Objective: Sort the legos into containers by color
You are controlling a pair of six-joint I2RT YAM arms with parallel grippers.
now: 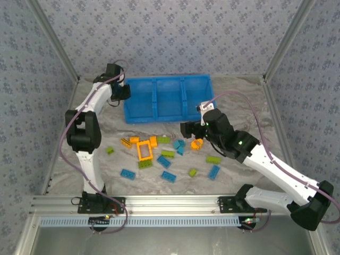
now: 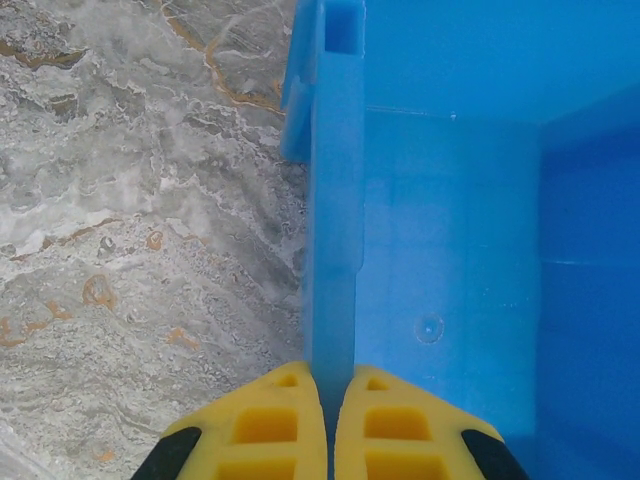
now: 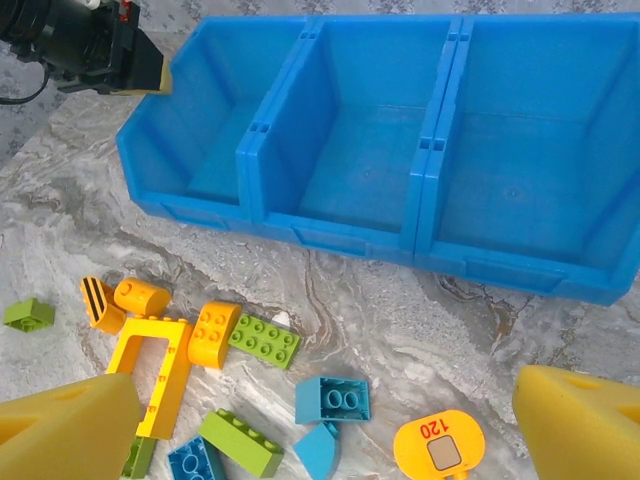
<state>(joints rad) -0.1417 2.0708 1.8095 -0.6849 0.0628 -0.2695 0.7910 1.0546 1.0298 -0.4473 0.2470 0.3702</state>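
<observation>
Marbled grey desk (image 1: 159, 188) carries scattered legos (image 1: 168, 154) just before the blue bin (image 1: 155, 98), whose left end wall is pinched between the left fingers (image 2: 270, 430); the right fingers (image 3: 70, 420) spread wide above the legos.

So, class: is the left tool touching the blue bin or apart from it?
Touching. The left wrist view shows the left tool with its yellow fingers clamped on both sides of the blue bin wall.

Marbled table (image 1: 159, 188) holds the blue containers (image 1: 154, 101) and scattered legos (image 1: 168, 153).
</observation>
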